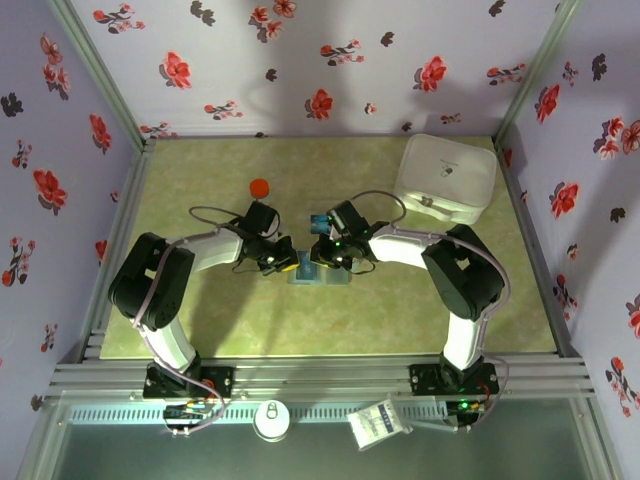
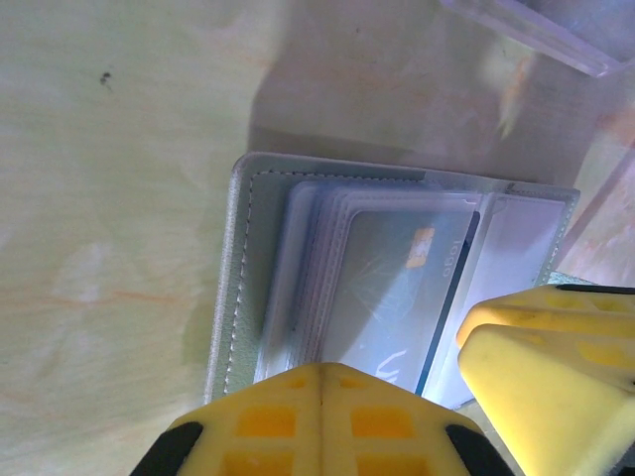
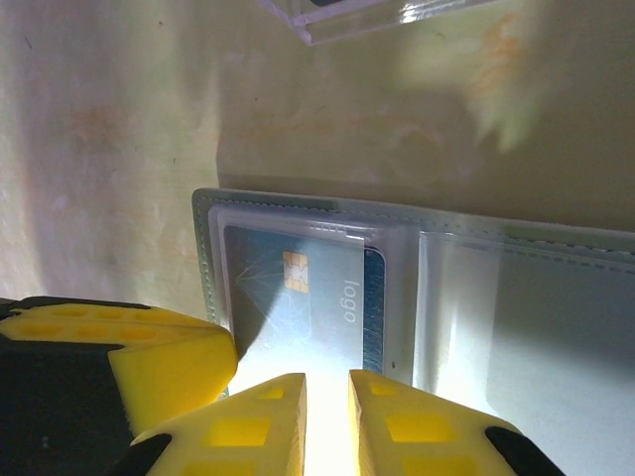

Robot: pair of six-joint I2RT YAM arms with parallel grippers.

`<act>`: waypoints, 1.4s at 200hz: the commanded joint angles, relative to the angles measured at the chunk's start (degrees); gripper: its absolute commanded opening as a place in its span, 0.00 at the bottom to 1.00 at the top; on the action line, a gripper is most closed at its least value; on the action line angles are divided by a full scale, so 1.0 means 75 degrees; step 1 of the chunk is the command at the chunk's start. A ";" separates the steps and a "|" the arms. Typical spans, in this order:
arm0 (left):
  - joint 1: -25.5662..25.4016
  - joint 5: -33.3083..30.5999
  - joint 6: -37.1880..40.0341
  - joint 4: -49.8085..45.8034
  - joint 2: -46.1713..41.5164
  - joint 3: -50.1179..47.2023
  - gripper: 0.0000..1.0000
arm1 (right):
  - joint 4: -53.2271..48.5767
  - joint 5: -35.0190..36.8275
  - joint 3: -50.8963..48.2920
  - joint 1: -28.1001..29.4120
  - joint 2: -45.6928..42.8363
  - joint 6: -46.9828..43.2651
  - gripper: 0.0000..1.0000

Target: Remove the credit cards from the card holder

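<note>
The grey card holder (image 1: 322, 274) lies open and flat near the middle of the table (image 1: 220, 330), with both arms reaching over it from either side. 1 light blue card (image 3: 298, 297) with a gold chip sits inside a clear sleeve on 1 panel. The left gripper (image 2: 322, 421) has its 2 yellow fingers pressed together at the holder's edge; I cannot tell whether they pinch anything. The right gripper (image 3: 327, 416) shows a narrow slit between its fingers just beside that card, and I cannot tell if it grips. A clear box (image 3: 377, 15) lies just beyond the holder. A white lidded container (image 1: 445, 178) sits in the far right corner.
</note>
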 commanded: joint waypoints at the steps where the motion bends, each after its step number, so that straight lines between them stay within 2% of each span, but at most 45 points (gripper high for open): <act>1: 0.0065 -0.0078 0.0195 -0.0136 0.0145 -0.0002 0.02 | 0.0124 -0.0151 0.0151 0.0065 0.0205 0.0103 0.18; 39: 0.0071 -0.0083 0.0201 -0.0147 0.0132 -0.0014 0.01 | 0.0139 -0.0143 0.0121 0.0064 0.0309 0.0092 0.17; 102: 0.0065 -0.0084 0.0193 -0.0159 0.0158 -0.0014 0.01 | -0.0511 0.0373 0.0138 0.0065 0.0151 -0.0212 0.26; 280: -0.0082 0.0034 0.0112 -0.0335 -0.0219 0.0347 0.01 | -0.0627 0.0642 0.0029 0.0053 -0.0453 -0.0400 0.27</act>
